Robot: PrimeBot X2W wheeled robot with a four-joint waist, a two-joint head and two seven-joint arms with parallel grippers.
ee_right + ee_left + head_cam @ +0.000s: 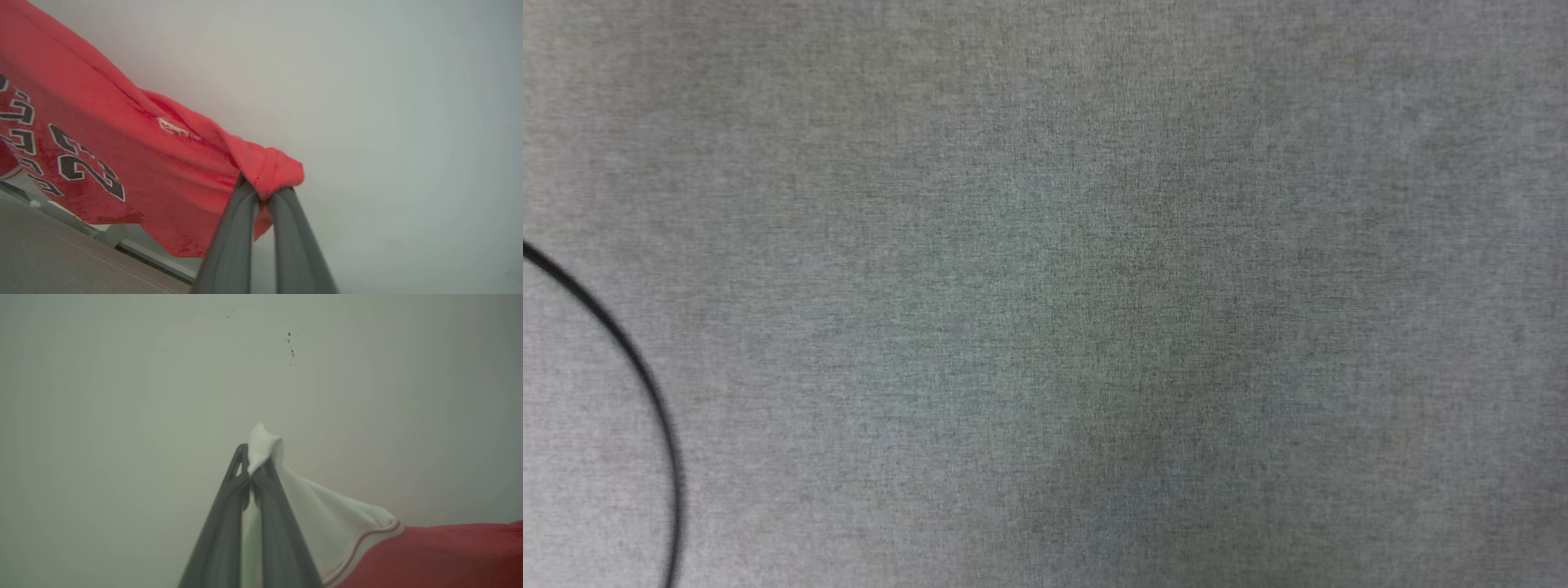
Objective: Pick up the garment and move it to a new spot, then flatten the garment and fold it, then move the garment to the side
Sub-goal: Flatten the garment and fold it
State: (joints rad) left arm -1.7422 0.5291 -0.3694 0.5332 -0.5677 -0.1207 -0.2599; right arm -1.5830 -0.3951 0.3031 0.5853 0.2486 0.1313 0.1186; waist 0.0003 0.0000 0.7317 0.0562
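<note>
The garment is a red jersey with white sleeves and black white-edged lettering. It is lifted off the surface. In the left wrist view my left gripper (pixel 250 473) is shut on the tip of a white sleeve (pixel 327 514), and the red body (pixel 441 555) trails off to the lower right. In the right wrist view my right gripper (pixel 263 192) is shut on a bunched red edge of the garment (pixel 122 155), which hangs to the left with its print facing the camera.
The head view looks down on a grey fabric surface (pixel 1094 286) crossed at the lower left by a thin black curved cable (pixel 645 384). A pale wall (pixel 388 102) is behind the garment, and a grey surface (pixel 61 257) lies below it in the right wrist view.
</note>
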